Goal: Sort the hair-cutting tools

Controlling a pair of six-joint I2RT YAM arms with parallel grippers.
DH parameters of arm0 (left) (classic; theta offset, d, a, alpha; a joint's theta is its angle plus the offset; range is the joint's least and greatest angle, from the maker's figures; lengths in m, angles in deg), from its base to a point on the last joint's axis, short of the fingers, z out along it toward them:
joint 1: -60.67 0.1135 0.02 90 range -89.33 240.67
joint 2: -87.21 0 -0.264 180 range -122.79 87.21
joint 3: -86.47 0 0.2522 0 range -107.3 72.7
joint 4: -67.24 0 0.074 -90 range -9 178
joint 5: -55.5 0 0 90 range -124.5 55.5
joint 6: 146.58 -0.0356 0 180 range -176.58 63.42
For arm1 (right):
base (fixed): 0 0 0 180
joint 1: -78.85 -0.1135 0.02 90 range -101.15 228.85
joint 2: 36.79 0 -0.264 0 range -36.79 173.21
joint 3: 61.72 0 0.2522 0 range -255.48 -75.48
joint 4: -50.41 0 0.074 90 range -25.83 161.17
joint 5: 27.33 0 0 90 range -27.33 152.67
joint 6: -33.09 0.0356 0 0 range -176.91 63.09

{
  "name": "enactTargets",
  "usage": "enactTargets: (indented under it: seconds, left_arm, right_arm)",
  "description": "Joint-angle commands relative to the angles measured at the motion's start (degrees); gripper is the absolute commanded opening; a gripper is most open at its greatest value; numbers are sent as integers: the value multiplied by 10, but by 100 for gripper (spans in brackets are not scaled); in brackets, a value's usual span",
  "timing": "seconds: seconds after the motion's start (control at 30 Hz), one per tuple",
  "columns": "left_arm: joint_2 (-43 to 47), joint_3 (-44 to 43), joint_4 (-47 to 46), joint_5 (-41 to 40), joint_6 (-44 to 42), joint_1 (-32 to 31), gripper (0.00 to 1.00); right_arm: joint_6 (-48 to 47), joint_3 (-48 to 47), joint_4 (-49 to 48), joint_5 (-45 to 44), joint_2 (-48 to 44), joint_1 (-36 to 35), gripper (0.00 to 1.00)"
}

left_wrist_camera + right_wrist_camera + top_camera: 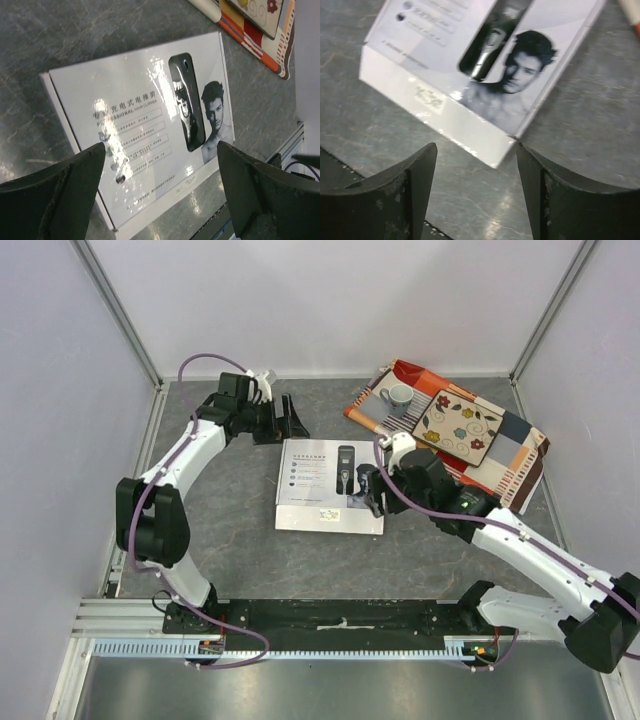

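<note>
Left gripper [161, 147] is hovering spread and empty beyond the white box's [328, 485] far-left corner; right gripper [476, 147], likewise, by its right edge. Hair-cutting tools unseen, presumably inside. Risk: a one-sided push sending the glossy box skidding.

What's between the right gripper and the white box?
Only bare table, shown in the right wrist view between the open right gripper and the white box.

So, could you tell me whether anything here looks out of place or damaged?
Nothing stands out. The white box lies flat and closed, with no dents showing. The mug stands upright on the patterned cloth, nothing spilled. The left gripper and right gripper are both open and empty.
</note>
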Motion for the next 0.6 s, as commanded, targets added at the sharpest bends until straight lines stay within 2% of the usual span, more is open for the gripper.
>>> enactTargets:
  seconds: [0.0,0.1,0.23,0.37,0.57]
  left_arm:
    - [-42,-42,-94,57,25,-5,99]
    - [-82,-60,-155,91,58,-7,98]
    - [-153,-129,-168,100,69,-22,98]
    - [-239,-226,-139,71,77,-38,100]
    - [-319,-307,-104,36,84,-59,100]
  right_arm:
    - [44,10,-63,37,32,-66,71]
    - [64,18,-94,30,62,-114,71]
    - [69,6,-113,-21,110,-186,87]
    - [85,-2,-130,-26,168,-199,93]
    - [117,7,-189,14,236,-199,95]
